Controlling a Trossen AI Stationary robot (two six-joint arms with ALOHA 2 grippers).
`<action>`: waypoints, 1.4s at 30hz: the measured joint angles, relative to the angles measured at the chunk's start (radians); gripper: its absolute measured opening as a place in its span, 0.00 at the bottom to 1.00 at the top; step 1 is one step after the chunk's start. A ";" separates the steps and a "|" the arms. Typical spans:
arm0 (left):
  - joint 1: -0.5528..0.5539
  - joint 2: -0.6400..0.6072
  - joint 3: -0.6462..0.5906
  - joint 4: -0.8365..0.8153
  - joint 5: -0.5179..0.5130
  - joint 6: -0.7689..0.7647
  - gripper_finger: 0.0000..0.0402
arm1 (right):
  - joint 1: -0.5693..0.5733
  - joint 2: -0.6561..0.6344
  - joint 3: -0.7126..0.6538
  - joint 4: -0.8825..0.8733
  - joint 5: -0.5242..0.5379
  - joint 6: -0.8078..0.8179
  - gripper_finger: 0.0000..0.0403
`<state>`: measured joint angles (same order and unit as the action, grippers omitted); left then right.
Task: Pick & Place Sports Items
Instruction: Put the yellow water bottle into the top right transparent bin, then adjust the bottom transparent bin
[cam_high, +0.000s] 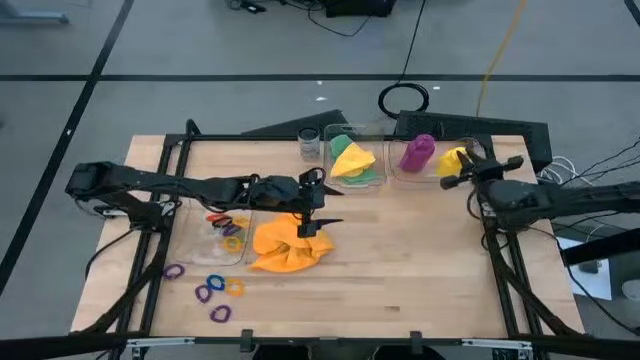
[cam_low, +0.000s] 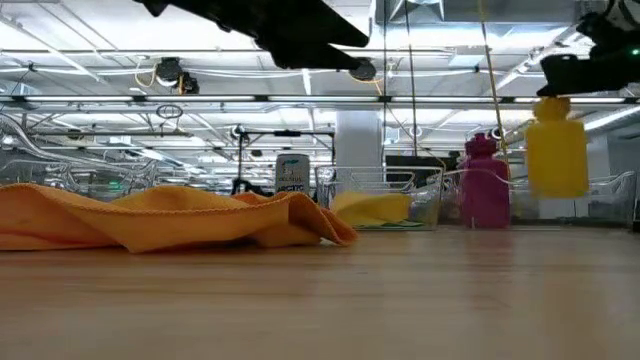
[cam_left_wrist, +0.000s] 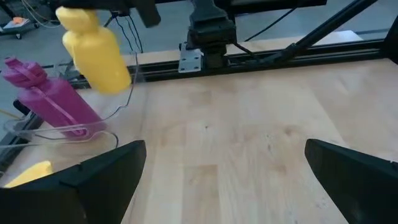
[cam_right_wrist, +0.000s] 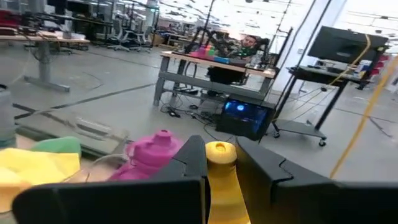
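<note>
We count two bottles, three cloths and a scatter of small elastic rings. The yellow bottle (cam_low: 557, 145) hangs upright clear of the table, long axis vertical, cap up, pinched at the neck by the right gripper (cam_right_wrist: 221, 163), whose fingers are narrow around it. In the overhead view it sits at about two o'clock on the table, over the clear box (cam_high: 432, 172) there. The purple bottle (cam_high: 417, 152) stands in that same box, just beside the yellow one at its nine o'clock, leaning slightly.

The orange cloth (cam_high: 287, 243) lies crumpled near the table's middle. The yellow cloth (cam_high: 351, 159) rests on the green cloth (cam_high: 364, 174) inside a second clear box at twelve o'clock, with a small glass jar (cam_high: 308, 145) next to it.

At about eight o'clock we see five loose rings (cam_high: 212, 290) on the wood and a few more in a third clear box (cam_high: 222, 236); their exact number there we cannot tell.

The left gripper (cam_high: 310, 213) is above the orange cloth, fingers spread wide, holding nothing.
</note>
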<state>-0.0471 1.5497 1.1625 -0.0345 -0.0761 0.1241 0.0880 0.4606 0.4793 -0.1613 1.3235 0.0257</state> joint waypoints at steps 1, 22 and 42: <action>0.000 0.000 0.000 0.000 0.000 0.001 0.92 | -0.010 0.000 -0.016 0.029 -0.005 -0.014 0.04; 0.000 0.000 0.000 0.000 0.000 0.001 0.91 | -0.133 0.000 -0.137 0.200 -0.124 -0.056 0.06; -0.001 0.000 0.000 0.000 0.000 -0.002 0.91 | -0.134 0.000 -0.137 0.196 -0.121 -0.078 0.36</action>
<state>-0.0479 1.5500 1.1625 -0.0345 -0.0763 0.1223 -0.0456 0.4606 0.3420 0.0347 1.2026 -0.0526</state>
